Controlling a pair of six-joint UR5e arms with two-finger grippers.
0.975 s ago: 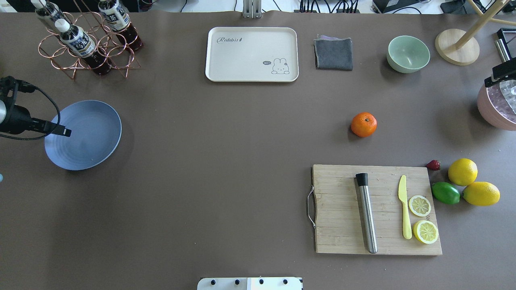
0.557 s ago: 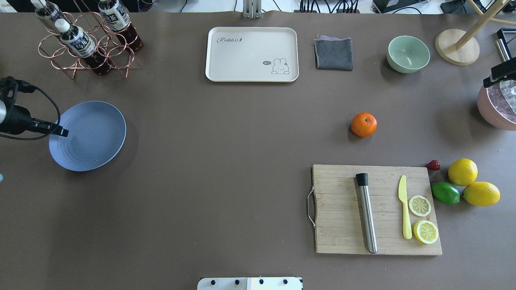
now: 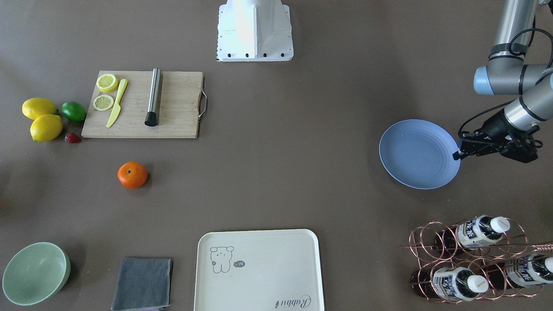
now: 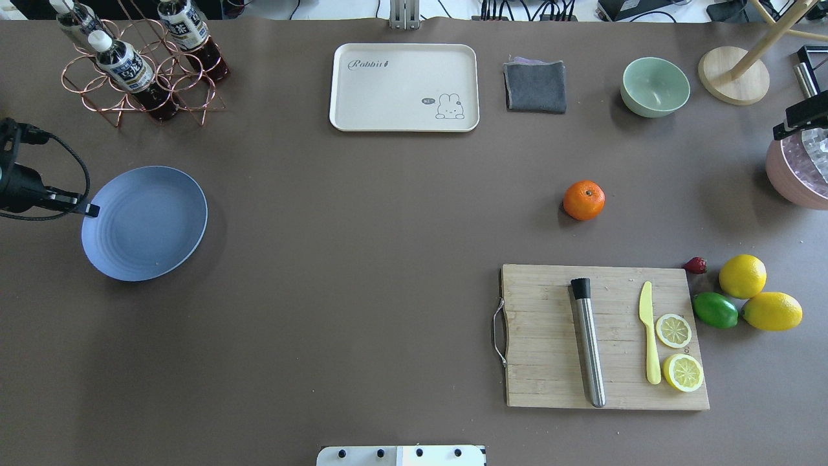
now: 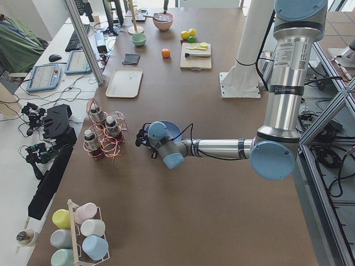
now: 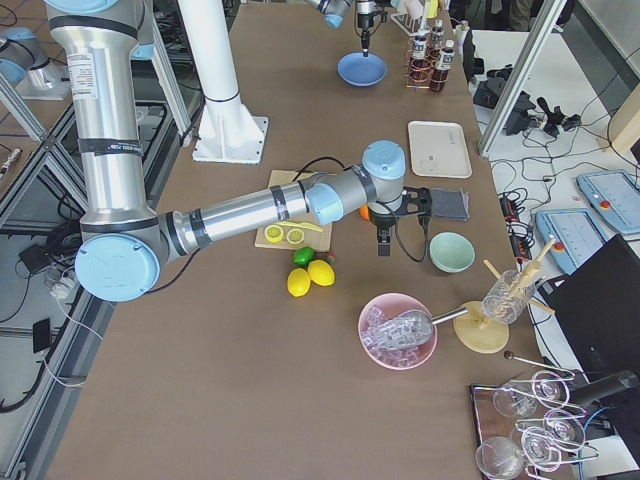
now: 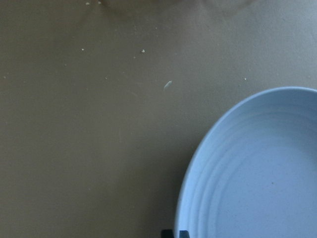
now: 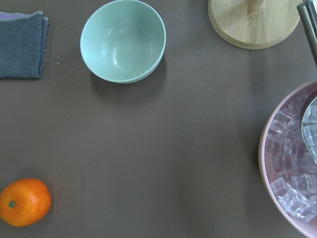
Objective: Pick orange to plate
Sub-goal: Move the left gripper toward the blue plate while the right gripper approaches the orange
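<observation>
Across brown tabletop (image 4: 362, 259), orange (image 4: 583, 200) and blue plate (image 4: 145, 223) well apart, cables (image 4: 498, 10) beyond.

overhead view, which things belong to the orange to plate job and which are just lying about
Belongs to the job: orange, plate.

Just lying about: tray, grey cloth, green bowl, cutting board, whole lemons, lime.
</observation>
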